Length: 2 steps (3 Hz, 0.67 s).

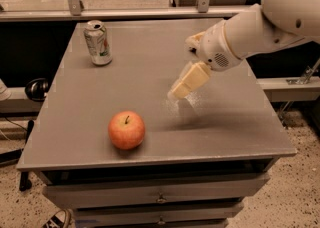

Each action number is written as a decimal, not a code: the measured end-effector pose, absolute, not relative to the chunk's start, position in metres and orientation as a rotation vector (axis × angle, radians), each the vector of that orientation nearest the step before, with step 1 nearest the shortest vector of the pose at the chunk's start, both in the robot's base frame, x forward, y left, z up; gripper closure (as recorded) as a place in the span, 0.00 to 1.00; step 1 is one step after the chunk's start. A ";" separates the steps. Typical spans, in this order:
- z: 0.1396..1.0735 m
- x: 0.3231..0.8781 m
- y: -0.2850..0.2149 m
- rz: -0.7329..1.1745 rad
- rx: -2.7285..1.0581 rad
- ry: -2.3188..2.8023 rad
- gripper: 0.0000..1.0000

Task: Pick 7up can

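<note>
The 7up can (98,43) stands upright near the far left corner of the grey table (225,127), pull-tab top facing up. A red apple (126,130) sits well apart from it, near the front edge. The gripper (187,84) hovers over the table's middle right, well apart from the can and holding nothing; it is released, not clenched.
</note>
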<state>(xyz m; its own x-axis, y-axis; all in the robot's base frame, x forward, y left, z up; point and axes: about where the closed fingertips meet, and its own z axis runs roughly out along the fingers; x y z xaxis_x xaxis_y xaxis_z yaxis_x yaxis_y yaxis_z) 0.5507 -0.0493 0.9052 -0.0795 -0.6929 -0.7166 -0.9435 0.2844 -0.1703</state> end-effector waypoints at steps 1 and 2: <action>0.912 0.560 -0.047 0.419 -1.440 1.819 0.00; 0.913 0.560 -0.046 0.420 -1.436 1.816 0.00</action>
<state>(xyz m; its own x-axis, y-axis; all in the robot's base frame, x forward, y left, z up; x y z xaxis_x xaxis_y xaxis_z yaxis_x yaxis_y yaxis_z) 0.5595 -0.0462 0.9130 -0.0699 -0.6765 -0.7331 -0.9298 0.3104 -0.1977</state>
